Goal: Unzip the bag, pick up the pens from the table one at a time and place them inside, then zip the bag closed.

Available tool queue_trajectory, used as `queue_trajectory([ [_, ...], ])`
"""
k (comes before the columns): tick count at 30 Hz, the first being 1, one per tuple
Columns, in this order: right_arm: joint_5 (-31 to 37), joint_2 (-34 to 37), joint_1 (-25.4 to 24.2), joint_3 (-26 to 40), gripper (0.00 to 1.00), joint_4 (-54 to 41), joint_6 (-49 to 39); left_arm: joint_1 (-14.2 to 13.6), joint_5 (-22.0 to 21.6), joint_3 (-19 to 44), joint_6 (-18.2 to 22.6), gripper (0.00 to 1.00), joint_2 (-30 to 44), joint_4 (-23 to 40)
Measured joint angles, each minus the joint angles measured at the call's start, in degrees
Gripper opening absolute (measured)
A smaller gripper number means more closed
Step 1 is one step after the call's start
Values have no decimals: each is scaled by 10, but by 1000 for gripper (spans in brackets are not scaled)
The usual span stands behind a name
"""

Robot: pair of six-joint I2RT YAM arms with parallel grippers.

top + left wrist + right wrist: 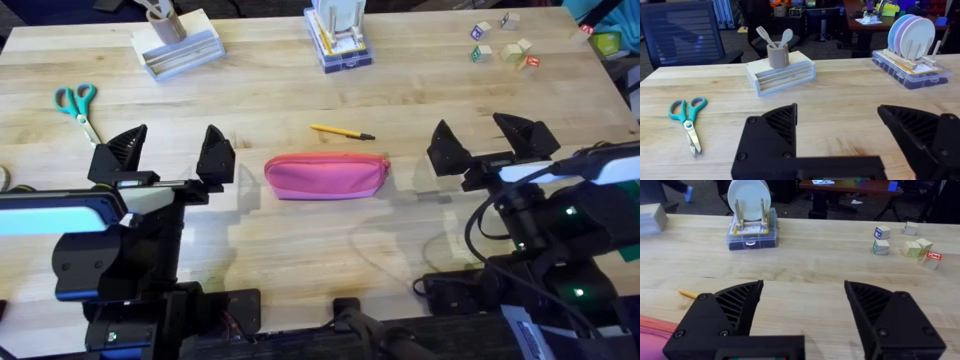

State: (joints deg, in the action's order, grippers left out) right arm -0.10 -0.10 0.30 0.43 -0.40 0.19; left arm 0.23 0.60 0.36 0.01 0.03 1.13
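Note:
The pink bag [326,176] lies flat in the middle of the table [400,90], its zipper edge along the far side and looking closed. A yellow pen [341,131] with a dark tip rests just beyond it. My left gripper [170,152] stands open to the left of the bag, nothing between its fingers. My right gripper [490,140] stands open to the right of the bag, also holding nothing. In the right wrist view the pen's end [688,293] and a strip of the bag [655,328] show beside my open gripper [802,307]. The left gripper [837,125] is open over bare wood.
Teal-handled scissors [77,104] lie at the far left. A white holder with wooden utensils [177,42] stands at the back left, a dish rack on a clear box [338,38] at the back middle, and several small blocks [505,48] at the back right.

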Motion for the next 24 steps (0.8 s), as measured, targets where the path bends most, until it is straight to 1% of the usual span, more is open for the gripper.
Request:
queue_trajectory([
  [16, 0, 0, 0, 0, 997, 0, 0, 0, 0, 0, 0, 995, 0, 0],
  [20, -4, 0, 0, 0, 996, 1, 0, 0, 5, 0, 2, 993, 0, -10],
  [22, -10, 0, 0, 0, 996, 2, 0, 0, 13, 1, 7, 993, 0, -2],
  [24, -19, 0, 0, 1, 996, 2, 2, 0, 17, 7, 11, 993, 0, 28],
])
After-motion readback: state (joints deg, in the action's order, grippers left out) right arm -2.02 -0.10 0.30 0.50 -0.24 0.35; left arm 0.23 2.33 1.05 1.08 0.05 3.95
